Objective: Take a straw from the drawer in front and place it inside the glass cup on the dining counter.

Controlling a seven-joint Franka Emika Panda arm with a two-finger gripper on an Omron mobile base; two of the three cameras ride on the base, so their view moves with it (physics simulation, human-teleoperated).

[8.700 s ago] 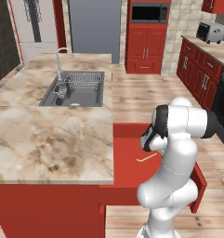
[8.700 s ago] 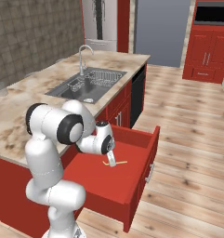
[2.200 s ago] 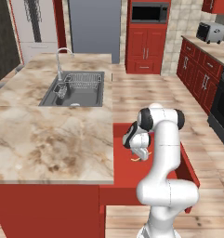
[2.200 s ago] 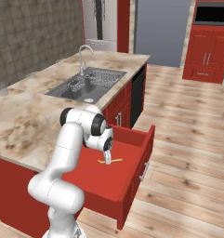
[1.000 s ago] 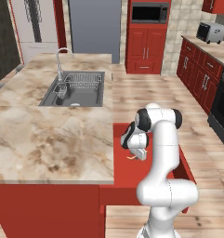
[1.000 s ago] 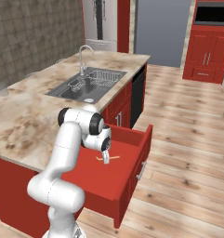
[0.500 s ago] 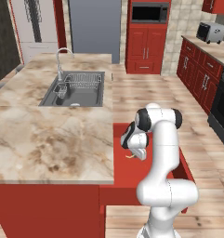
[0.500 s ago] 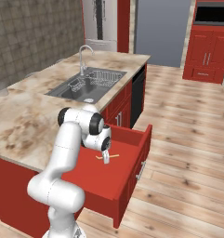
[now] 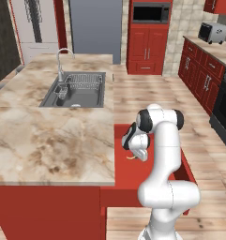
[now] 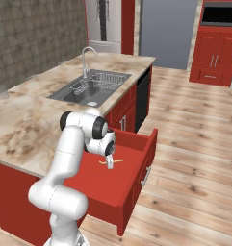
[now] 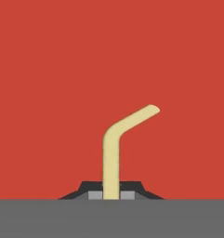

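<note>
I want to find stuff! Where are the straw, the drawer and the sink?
straw point(image 11: 111, 158), hand view, its straight stem.
drawer point(image 10: 136, 140), right base view, its far side wall.
sink point(image 9: 88, 96), left base view, basin floor.

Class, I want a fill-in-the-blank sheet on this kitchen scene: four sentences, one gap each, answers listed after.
1. The thin pale yellow straw lies inside the open red ______.
2. The robot's pincer is ______ on that straw.
3. Seen from the hand, the straw has a ______ near its far end.
4. The steel sink is set into the beige marble ______.

Missing words: drawer; shut; bend; counter
</note>
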